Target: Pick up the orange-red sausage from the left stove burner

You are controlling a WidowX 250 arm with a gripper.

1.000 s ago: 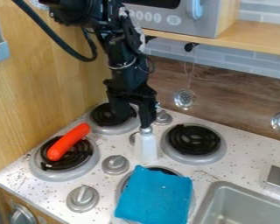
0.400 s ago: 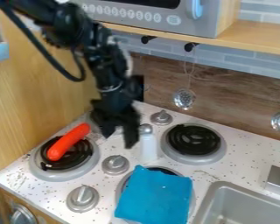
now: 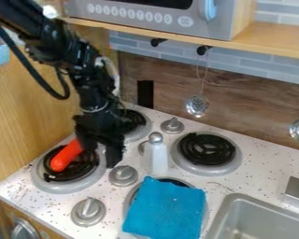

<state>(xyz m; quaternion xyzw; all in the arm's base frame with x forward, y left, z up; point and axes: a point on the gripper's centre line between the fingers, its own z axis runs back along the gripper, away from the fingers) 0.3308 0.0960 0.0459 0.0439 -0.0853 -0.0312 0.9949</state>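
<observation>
Sausage (image 3: 64,158) lies on the front-left burner (image 3: 58,186), long axis along the left edge of the stovetop (image 3: 220,184), far end behind the gripper (image 3: 101,157), whose spread jaws hang just right of it; white bottle (image 3: 156,159) farther right

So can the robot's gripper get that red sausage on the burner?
Probably yes. The gripper hangs right by the red sausage, its fingers look open, and I see nothing in between. The white bottle stands off to the side. Its exact height is unclear, though.
</observation>
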